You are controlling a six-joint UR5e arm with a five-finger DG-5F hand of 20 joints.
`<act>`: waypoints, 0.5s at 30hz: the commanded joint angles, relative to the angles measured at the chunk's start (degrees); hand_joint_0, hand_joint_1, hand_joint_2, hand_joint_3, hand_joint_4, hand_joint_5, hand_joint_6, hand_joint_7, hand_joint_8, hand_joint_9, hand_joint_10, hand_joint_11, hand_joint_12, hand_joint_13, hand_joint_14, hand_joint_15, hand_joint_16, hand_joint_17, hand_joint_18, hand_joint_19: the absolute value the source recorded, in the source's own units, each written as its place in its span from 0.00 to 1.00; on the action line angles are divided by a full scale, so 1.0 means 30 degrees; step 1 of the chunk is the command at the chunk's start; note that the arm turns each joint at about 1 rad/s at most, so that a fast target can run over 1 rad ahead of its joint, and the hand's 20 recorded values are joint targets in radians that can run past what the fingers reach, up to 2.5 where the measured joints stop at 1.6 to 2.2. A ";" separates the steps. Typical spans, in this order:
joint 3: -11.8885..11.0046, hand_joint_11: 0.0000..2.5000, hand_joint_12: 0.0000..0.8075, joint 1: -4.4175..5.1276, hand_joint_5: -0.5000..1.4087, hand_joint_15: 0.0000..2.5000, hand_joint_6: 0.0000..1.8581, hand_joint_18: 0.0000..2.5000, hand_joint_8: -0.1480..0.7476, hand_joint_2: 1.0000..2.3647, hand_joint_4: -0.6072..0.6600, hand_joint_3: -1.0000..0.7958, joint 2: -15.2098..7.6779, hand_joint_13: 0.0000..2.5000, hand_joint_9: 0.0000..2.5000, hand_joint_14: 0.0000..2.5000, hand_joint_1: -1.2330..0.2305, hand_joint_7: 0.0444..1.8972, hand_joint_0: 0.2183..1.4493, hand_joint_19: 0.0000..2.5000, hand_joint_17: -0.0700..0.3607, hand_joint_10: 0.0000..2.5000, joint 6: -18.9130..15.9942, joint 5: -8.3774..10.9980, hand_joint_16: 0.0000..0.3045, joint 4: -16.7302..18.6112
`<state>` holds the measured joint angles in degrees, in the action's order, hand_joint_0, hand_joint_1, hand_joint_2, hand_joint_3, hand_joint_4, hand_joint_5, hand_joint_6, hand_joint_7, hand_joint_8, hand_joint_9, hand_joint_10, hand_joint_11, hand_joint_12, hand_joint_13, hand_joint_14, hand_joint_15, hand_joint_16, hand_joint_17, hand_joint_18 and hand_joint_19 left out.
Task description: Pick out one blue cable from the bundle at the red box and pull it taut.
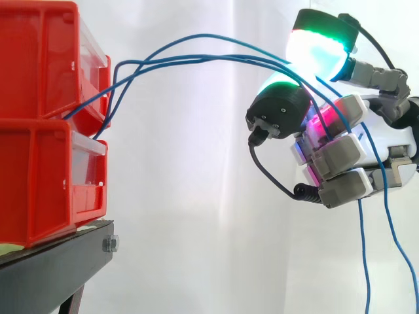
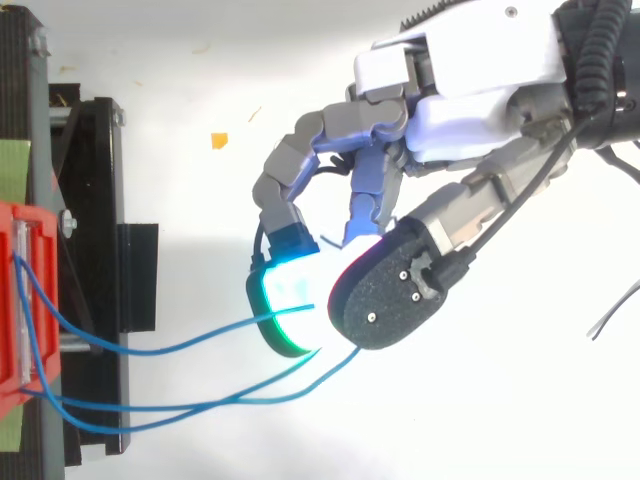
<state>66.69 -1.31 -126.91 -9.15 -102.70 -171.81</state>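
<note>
The cables are blue, the bins red, the stand black (hand grey-white, pads glowing green).

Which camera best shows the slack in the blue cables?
The side view: the blue cables arch from the stacked red bins into the curled hand, then hang loose below it. The top view shows them spread apart sideways between bins and hand, not their rise or drop.

We look level across the fingers from beside them, close in, red bins past their tips; overhead we look straight down. Both views share fingers, bins, blue cables.
</note>
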 commanded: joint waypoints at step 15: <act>0.0034 0.17 0.40 -0.0090 0.23 0.20 0.51 0.43 0.46 0.04 0.21 0.56 0.0000 0.48 0.47 0.01 0.21 0.55 0.37 0.23 0.41 0.01 -0.1375 -0.0044 0.16 0.0727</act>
<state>66.74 -1.54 -126.91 -13.18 -102.83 -169.82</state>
